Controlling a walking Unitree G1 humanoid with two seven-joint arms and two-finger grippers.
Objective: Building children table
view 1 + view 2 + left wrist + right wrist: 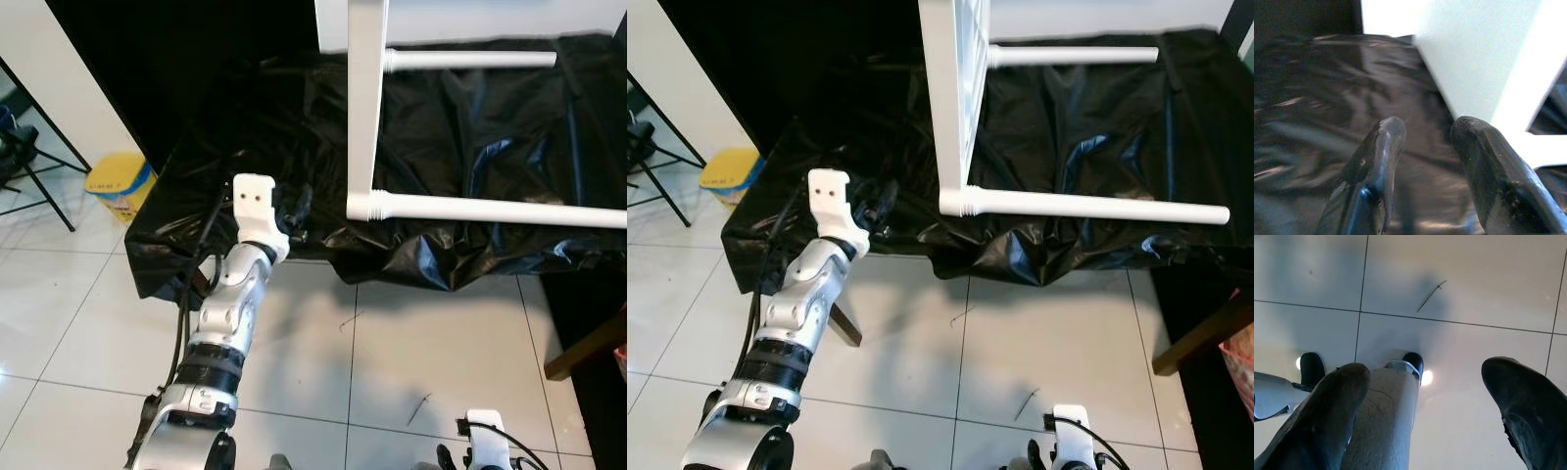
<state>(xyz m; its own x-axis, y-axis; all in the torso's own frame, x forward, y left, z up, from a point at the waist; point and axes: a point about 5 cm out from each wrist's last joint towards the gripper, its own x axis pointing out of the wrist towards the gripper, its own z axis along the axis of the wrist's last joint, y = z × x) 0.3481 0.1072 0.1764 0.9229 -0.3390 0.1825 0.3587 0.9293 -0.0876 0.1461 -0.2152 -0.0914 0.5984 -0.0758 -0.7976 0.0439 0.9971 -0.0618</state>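
The white children's table lies on its side on a black plastic sheet [460, 127]. Its tabletop [366, 98] stands on edge, and two round white legs point right, the near leg [490, 209] low and the far leg [470, 60] behind it. My left arm reaches forward over the sheet's front edge, and my left gripper [294, 211] hangs to the left of the tabletop, apart from it. In the left wrist view its fingers [1386, 142] are open with nothing between them, and the white panel [1474, 58] is just ahead. My right gripper [1425, 367] hangs low over the floor tiles, open and empty.
A yellow bin [120, 183] and black stand legs [39, 162] are at the left by the wall. A brown wooden leg [588, 352] stands at the right edge, another [844, 328] under my left arm. White tiled floor [421, 333] spreads in front of the sheet.
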